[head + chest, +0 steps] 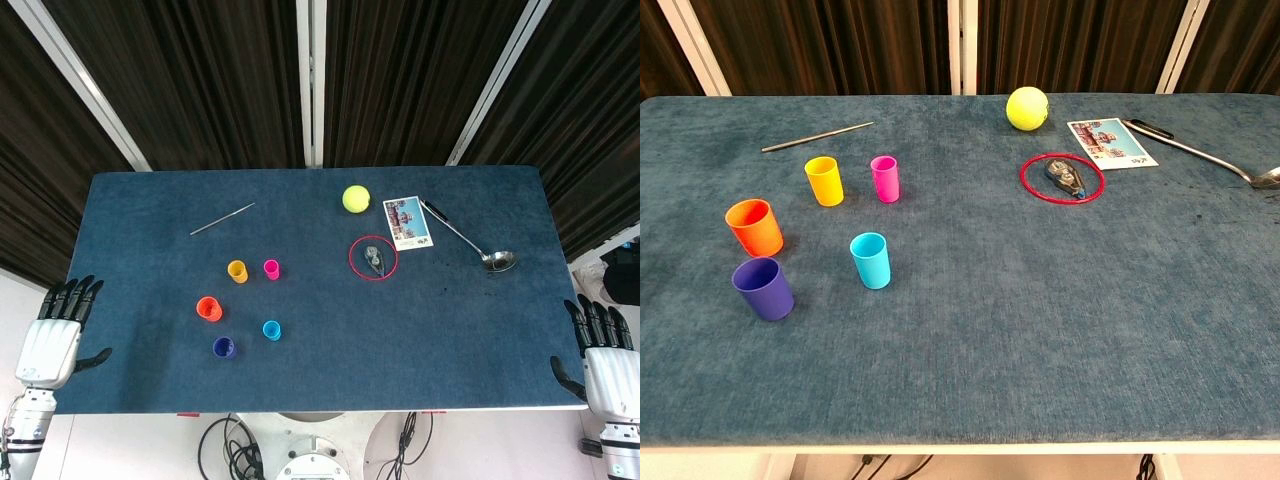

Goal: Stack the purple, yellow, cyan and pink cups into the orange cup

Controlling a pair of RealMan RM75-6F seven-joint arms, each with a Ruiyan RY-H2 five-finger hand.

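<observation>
A: Blue felt-like cloth is noted over the table [480, 340]. Five cups are recorded upright, mouths up, apart from one another: orange cup [755, 227], purple cup [763, 288] just at its 6 o'clock, cyan cup [871, 260] at its 4 o'clock, yellow cup [824, 181] at its 1 o'clock, pink cup [885, 178] beside the yellow one. Nothing is nested yet.

B: Hand state?

A: Left hand [55, 340] is seen off the table's left edge, fingers spread, nothing held. Right hand [608, 362] is likewise off the right edge, fingers apart, empty. Neither appears in the chest view.

B: Position of the cups relative to the hands?

A: From the left hand the cluster lies at roughly 2 o'clock, near. From the right hand it is well apart, towards 9 o'clock.

B: Risks?

A: The cups look light; a neighbour could be tipped by fingers reaching into the close orange–purple pair. A cup lowered off-centre could catch the orange rim and topple it. If the right arm is used, the tennis ball [1027, 107], red ring [1062, 178] and ladle [470, 240] lie nearer its side and could be swept.
</observation>
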